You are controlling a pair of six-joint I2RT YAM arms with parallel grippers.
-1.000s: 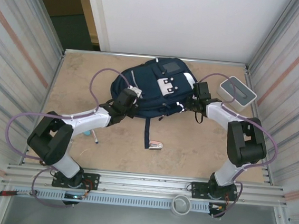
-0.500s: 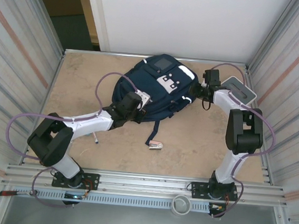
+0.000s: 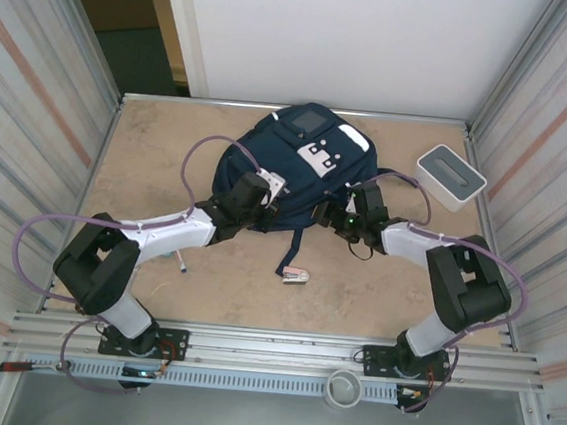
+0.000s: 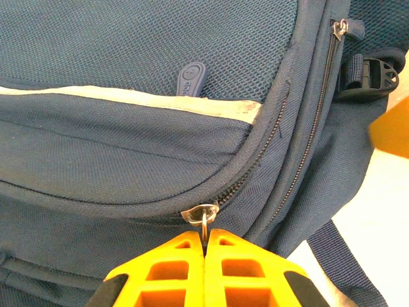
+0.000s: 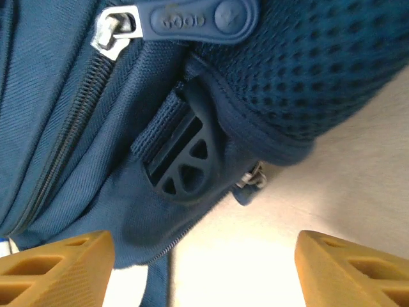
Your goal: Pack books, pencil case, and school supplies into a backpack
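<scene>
My left fingers (image 4: 169, 272) are closed on the metal zipper pull (image 4: 202, 214) of the backpack (image 3: 309, 160), which lies at 12 o'clock on the tabletop (image 3: 170, 141). My right fingers (image 5: 54, 265) stand open, holding nothing, just beside its 4 o'clock edge. The stapler (image 3: 296, 275) lies at its 6 o'clock, the pen (image 3: 179, 260) at 8 o'clock.

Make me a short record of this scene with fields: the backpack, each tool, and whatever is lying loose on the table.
backpack: lying on the table, far centre
left tool: shut on a zipper pull
right tool: open, holding nothing, beside the backpack's black buckle
stapler: on the table, nearer than the backpack, touching the end of its strap
white box: far right of the table
</scene>
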